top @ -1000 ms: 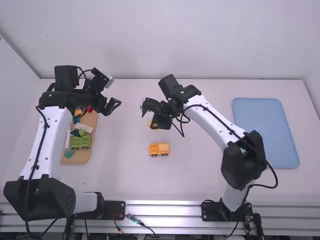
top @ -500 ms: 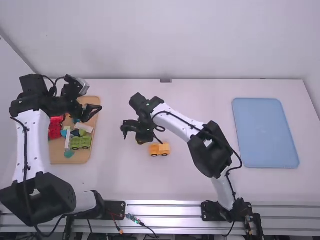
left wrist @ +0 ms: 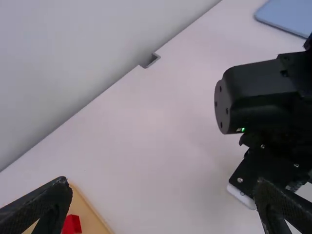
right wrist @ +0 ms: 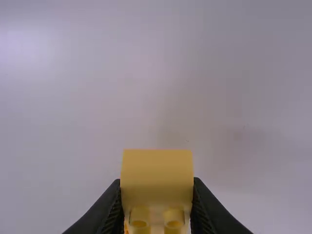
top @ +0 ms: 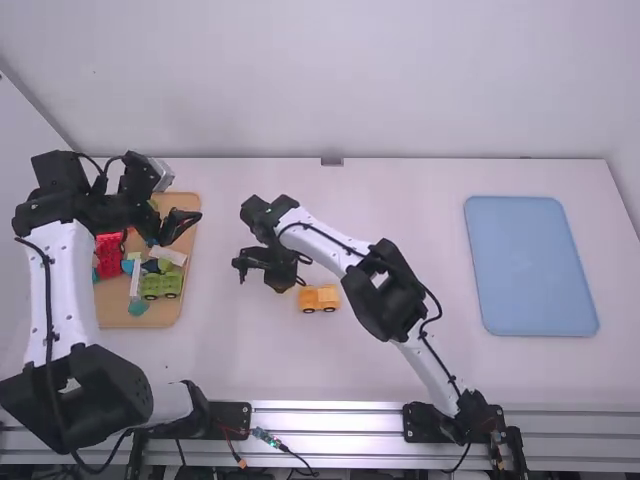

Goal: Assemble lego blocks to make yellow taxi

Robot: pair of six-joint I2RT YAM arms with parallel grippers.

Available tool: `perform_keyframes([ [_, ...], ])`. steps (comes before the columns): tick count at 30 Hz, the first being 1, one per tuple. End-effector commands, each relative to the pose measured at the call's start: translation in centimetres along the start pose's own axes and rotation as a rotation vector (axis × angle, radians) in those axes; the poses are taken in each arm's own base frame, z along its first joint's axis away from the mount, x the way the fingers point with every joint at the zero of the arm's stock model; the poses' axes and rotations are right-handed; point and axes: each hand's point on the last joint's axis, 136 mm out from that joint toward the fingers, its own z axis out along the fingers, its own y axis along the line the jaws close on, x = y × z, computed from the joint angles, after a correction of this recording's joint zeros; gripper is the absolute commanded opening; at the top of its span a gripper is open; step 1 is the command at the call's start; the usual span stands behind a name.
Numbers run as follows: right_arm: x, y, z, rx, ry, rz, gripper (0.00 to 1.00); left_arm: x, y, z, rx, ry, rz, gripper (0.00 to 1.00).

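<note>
Holding yellow block (right wrist: 157, 175), between right jaws

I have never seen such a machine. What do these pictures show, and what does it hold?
You see two robot arms, a left one and a right one, at a white table. One picture looks down from above and behind them; the others come from cameras on their wrists. The right hand grips a yellow block. The left hand is open and empty, beside a tan tray of coloured toy blocks. Near the right hand stands an orange wheeled block. Far right lies a blue tray.
</note>
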Motion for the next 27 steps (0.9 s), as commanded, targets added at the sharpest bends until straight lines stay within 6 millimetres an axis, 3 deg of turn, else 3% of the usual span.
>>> perform_keyframes([
  [1, -0.3, -0.4, 0.8, 0.008, 0.021, 0.003, 0.11, -0.2, -0.4, 0.3, 0.023, -0.027, 0.015, 0.99],
  [13, -1.6, 2.0, 2.5, 0.005, 0.071, -0.067, 0.12, 0.2, -0.2, 0.6, 0.016, -0.03, 0.017, 0.99],
  [19, -1.8, 2.0, 2.5, 0.004, 0.062, -0.066, 0.12, 0.2, -0.3, 0.6, 0.019, -0.027, 0.011, 0.99],
  [23, -1.4, 1.2, 3.7, 0.042, 0.07, -0.032, 0.14, 0.2, -0.3, 0.6, 0.019, -0.027, 0.01, 0.99],
  [27, -0.5, 1.0, 4.4, 0.061, 0.108, -0.04, 0.08, 0.2, -0.3, 0.6, 0.02, -0.027, 0.01, 0.99],
])
